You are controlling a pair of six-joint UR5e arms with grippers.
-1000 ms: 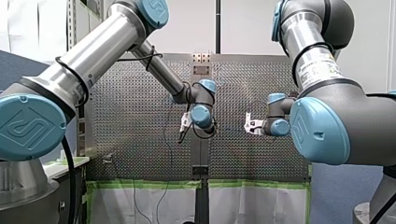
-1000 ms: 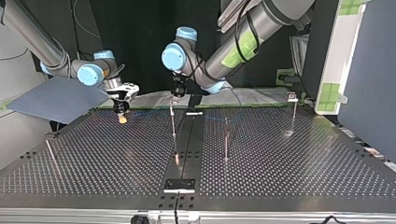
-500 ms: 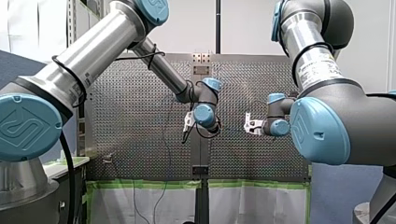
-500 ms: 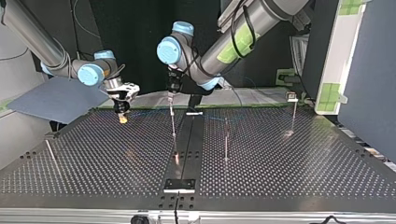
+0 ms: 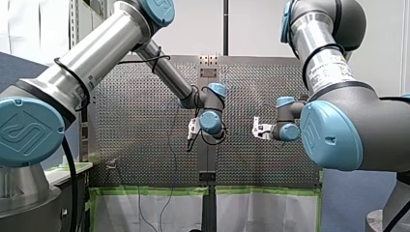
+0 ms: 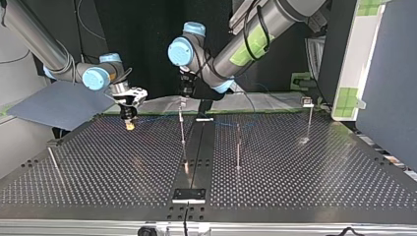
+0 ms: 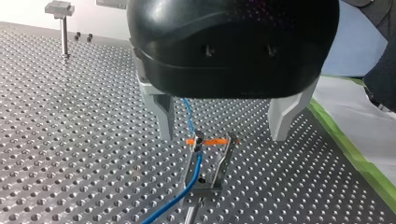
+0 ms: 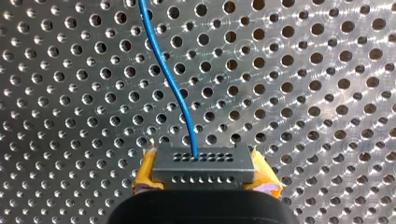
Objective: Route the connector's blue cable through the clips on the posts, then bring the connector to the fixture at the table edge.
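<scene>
My right gripper (image 8: 203, 179) has its fingers clamped on the small grey connector (image 8: 202, 163) over the table (image 8: 303, 93) at the top view's left. It looks light and rigid, best held by its body, and no lettering is legible. Its thin, limp blue cable (image 8: 166, 70) runs on to the clip (image 7: 224, 161) under my left gripper (image 7: 223, 133), whose fingers are wide apart.

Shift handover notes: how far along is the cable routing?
Done: my right pincer holds the connector. In hand: my left pincer, open, straddles a clip where the cable seems seated. Left: the other posts, whose clips I cannot read, and carrying the connector to the table edge.
</scene>
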